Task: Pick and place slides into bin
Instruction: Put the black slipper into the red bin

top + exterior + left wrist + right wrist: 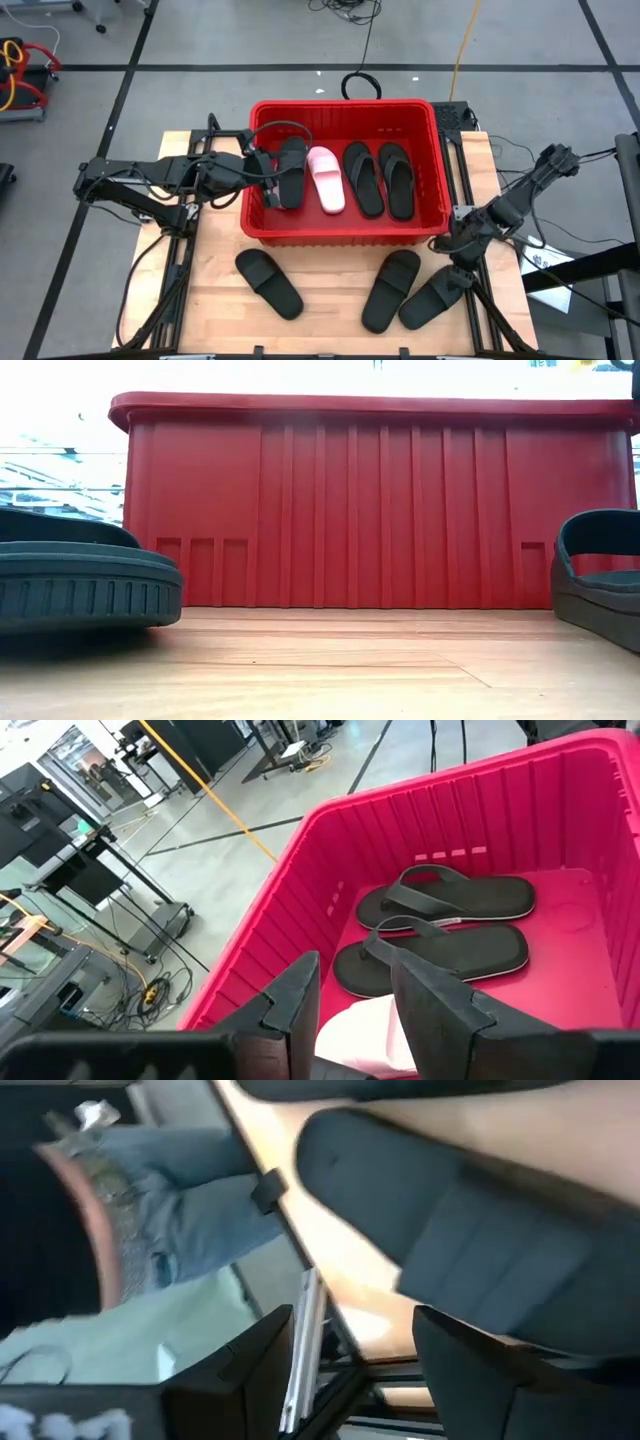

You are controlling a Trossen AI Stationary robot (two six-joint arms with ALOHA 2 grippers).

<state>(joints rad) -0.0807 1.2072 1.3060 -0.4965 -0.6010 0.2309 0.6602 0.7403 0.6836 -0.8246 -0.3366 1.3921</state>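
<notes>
The red bin point(345, 232) sits at the upper middle of the overhead picture and already carries four sandals lying side by side: a black one at the left point(291, 172), a pale pink slide point(326, 180), and two black thong-strap sandals point(380, 178). All four run with their long axes from the top of the frame to the bottom.

The left pincer point(268, 180) hangs over the bin's left end above the leftmost black sandal, fingers spread and pinching nothing.

Three black slides remain on the worktop point(325, 290) below the bin: one at lower left point(268, 283), slanting from upper left to lower right, and two at lower right point(391, 289), slanting from upper right to lower left. The right pincer point(452, 272) is low beside the outermost of these point(436, 296), fingers spread, gripping nothing.

That slide lies just left of the worktop's right-hand black rail. A grazing approach could push it aside, or one finger could snag the neighbouring slide and drag both.
</notes>
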